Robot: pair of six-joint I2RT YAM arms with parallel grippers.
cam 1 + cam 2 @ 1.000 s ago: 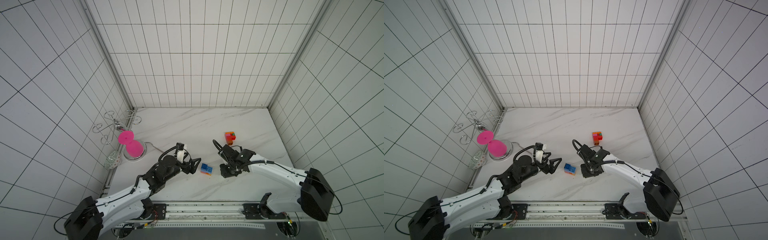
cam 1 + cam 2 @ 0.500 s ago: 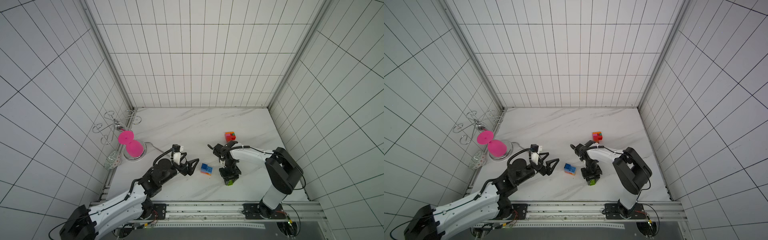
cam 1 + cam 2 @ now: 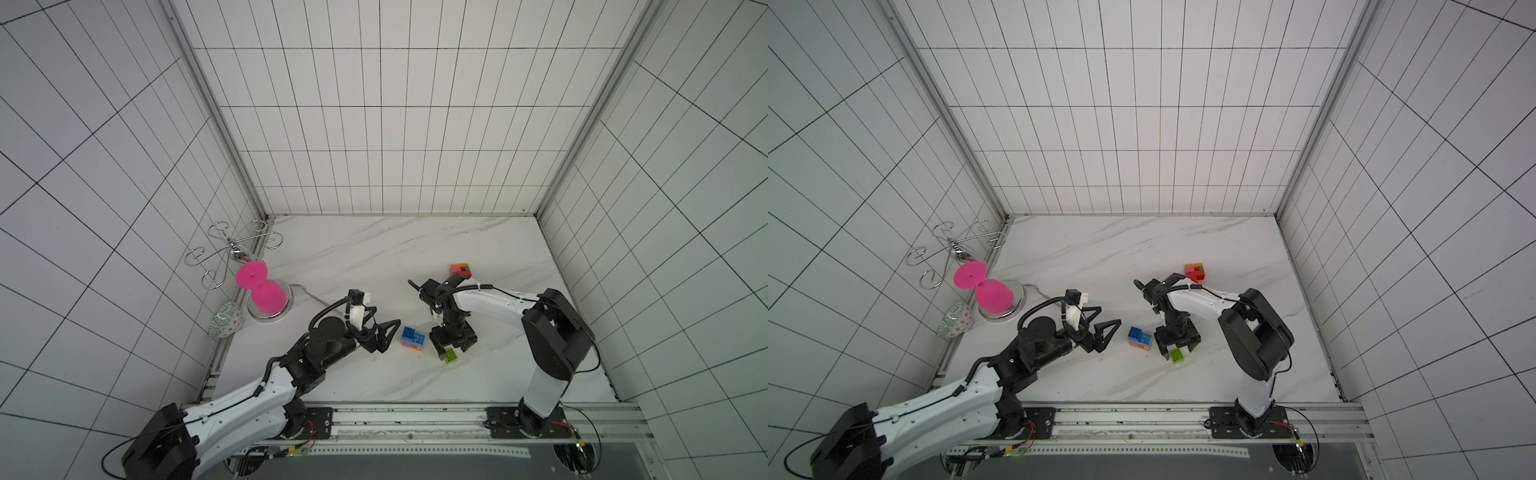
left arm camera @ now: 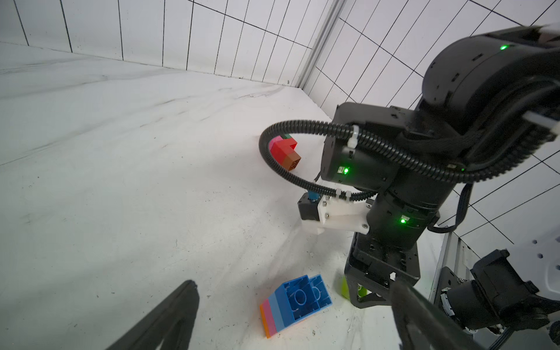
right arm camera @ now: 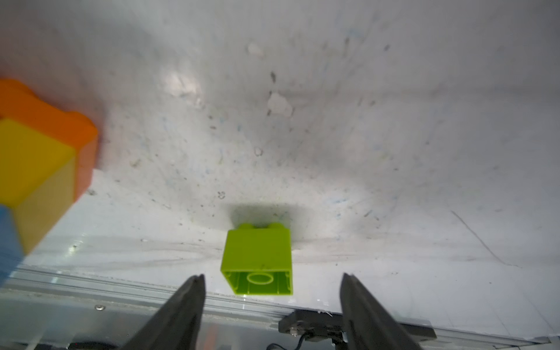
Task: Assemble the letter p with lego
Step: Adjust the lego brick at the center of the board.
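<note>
A lime lego brick lies on its side on the marble table, hollow underside facing the right wrist camera. My right gripper points down just above it, open, fingers apart on either side and not touching it. A tipped lego stack of blue, light blue, pink and orange lies left of the lime brick. My left gripper stands open just left of that stack, holding nothing. A red, orange, pink and green lego cluster sits farther back.
A big pink hourglass-shaped thing on a round metal base, a wire stand and a patterned ball crowd the left wall. The metal rail runs along the table's front edge. Tiled walls close in three sides.
The right arm swung upright over the front of the table, and its gripper has opened and let go of the lime brick. The left arm shifted slightly, still open.
</note>
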